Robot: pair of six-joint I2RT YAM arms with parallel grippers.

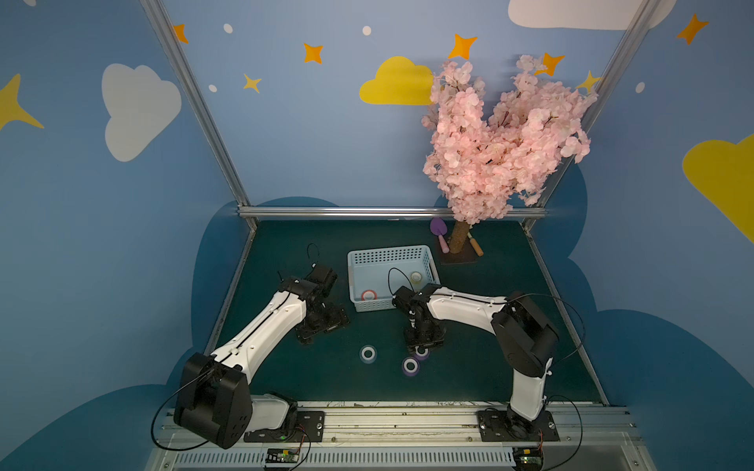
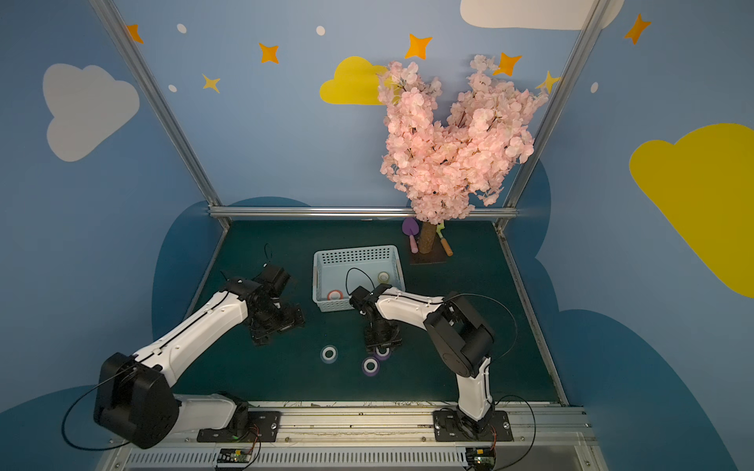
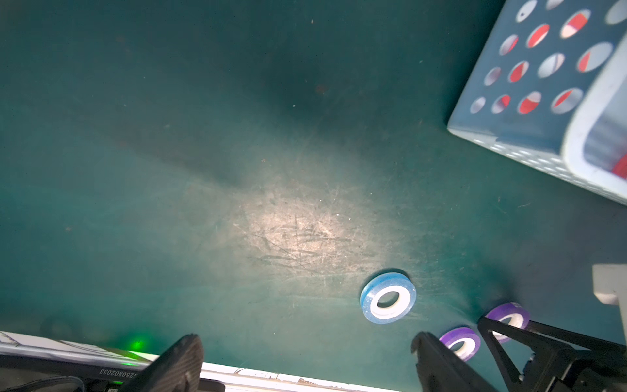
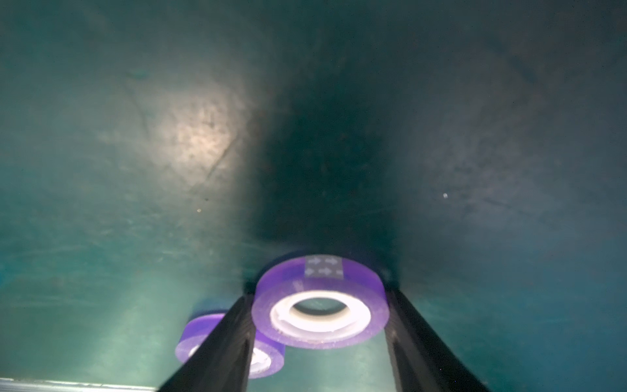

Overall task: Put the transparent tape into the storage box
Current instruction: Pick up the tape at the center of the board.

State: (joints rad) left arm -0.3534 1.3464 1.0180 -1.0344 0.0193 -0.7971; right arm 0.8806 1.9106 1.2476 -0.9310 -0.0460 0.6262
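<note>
Three rolls of tinted transparent tape are on the green mat in front of the storage box (image 1: 350, 281), a pale blue perforated basket. In the right wrist view my right gripper (image 4: 319, 294) has a finger against each side of a purple tape roll (image 4: 291, 281); a top view shows it there too (image 1: 422, 351). A second purple roll (image 1: 410, 365) lies just beside it, and a blue roll (image 1: 368, 353) to the left. My left gripper (image 3: 305, 342) hangs open and empty left of the box (image 3: 509, 85). Inside the box lie a red roll (image 1: 368, 295) and a pale roll (image 1: 416, 277).
A pink blossom tree (image 1: 502, 138) stands at the back right on a brown base, with a purple toy shovel (image 1: 438, 228) and an orange-handled tool (image 1: 475, 246) at its foot. A metal rail (image 1: 408, 420) runs along the front edge.
</note>
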